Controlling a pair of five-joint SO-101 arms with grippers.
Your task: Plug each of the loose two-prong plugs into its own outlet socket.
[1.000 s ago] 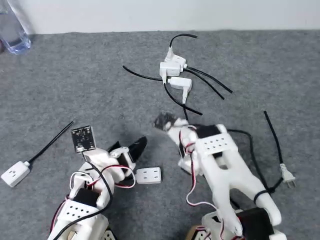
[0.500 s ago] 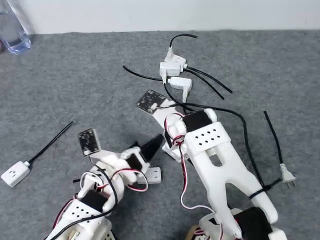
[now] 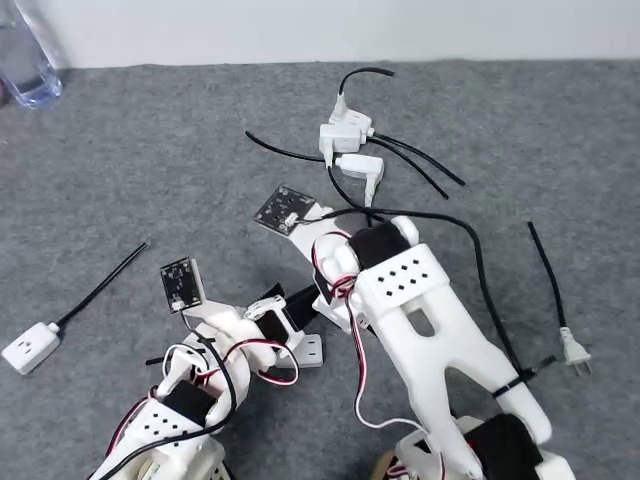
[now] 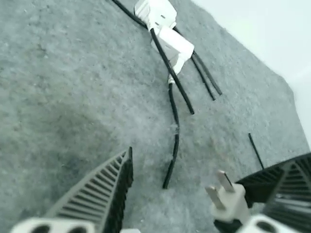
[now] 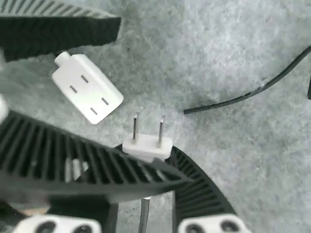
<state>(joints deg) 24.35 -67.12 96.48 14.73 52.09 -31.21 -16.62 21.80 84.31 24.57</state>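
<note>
Reference item for all positions is the loose white outlet block (image 5: 87, 94), lying flat on the grey carpet (image 3: 150, 170) with two pairs of slots facing up and nothing plugged into them. Right gripper (image 5: 161, 164): jaws closed down on a white two-prong plug (image 5: 147, 144), clamped by its body, with both prongs bare and projecting clear of the jaws. This plug sits just beside the block without touching it, its prongs pointing past the block's end rather than at the slotted face. Left gripper (image 3: 298, 300): jaws spread wide, nothing clamped. One of its ribbed black fingers (image 5: 58, 26) hangs directly next to the block, on the side away from the held plug; contact between finger and block cannot be confirmed. Outlet cluster (image 3: 345, 133): well apart from the block, toward the wall, with black cords running off it and a white adapter (image 3: 360, 165) touching the side that faces the block. Corded outlet (image 3: 28, 347): well apart from the block, beyond the left arm, on a black cord (image 3: 100, 290). Second plug (image 3: 573, 350): loose on the carpet, well apart from the block, beyond the right arm, unplugged. Bottle (image 3: 25, 60): farthest from the block, by the wall past the corded outlet.
</note>
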